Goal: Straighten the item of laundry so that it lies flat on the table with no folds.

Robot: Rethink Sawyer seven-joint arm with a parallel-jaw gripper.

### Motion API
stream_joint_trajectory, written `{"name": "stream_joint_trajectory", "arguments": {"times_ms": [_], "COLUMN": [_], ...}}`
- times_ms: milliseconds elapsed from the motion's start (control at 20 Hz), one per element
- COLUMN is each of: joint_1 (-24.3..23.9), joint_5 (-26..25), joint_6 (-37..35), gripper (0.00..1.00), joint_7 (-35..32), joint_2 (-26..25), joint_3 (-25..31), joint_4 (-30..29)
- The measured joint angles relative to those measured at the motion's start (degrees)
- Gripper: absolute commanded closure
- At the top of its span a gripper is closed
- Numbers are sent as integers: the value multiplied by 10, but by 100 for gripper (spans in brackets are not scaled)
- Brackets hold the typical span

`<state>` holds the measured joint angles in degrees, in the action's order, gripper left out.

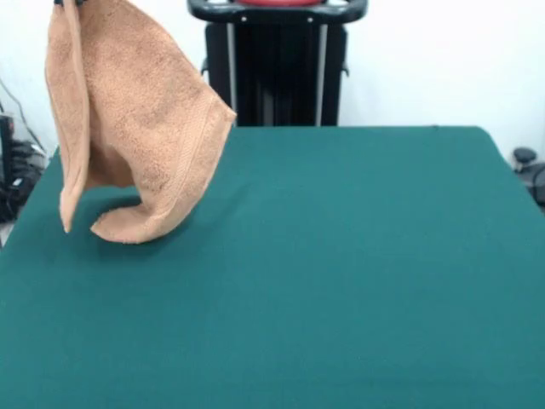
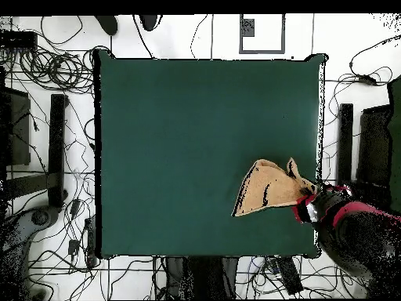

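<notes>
The item of laundry (image 1: pixel 136 128), a light orange-tan terry towel, hangs in folds at the left of the front view. Its top corner runs out of the picture's top edge and its lower end (image 1: pixel 128 228) rests curled on the green table (image 1: pixel 341 256). A woven band runs along its right hem. In the overhead view the towel (image 2: pixel 266 188) sits near the table's (image 2: pixel 180 141) right edge. My gripper (image 2: pixel 307 196) is shut on the towel's right corner, with the red and black arm behind it. The front view shows only a dark sliver of the gripper (image 1: pixel 70 2).
The black pedestal (image 1: pixel 274 68) stands behind the table's far edge. Cables (image 2: pixel 55 70) and dark stands (image 2: pixel 56 141) lie on the floor all around the table. The towel hangs close to the table's side edge (image 2: pixel 321 157).
</notes>
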<state>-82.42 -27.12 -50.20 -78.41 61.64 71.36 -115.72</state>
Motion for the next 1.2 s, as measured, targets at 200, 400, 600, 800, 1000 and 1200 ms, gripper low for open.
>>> {"name": "stream_joint_trajectory", "arguments": {"times_ms": [200,400,600,800,1000,1200], "joint_1": [-13,-23,-25,-24,-12,32], "joint_5": [28,47,69,101,147,197], "joint_6": [33,84,122,148,189,236], "gripper": [100,100,100,100,100,100], "joint_7": [0,0,0,0,-14,-46], "joint_2": [0,0,8,39,88,148], "joint_3": [-1,-11,-25,-31,-47,-88], "joint_4": [-2,-2,-7,-31,-74,-129]}}
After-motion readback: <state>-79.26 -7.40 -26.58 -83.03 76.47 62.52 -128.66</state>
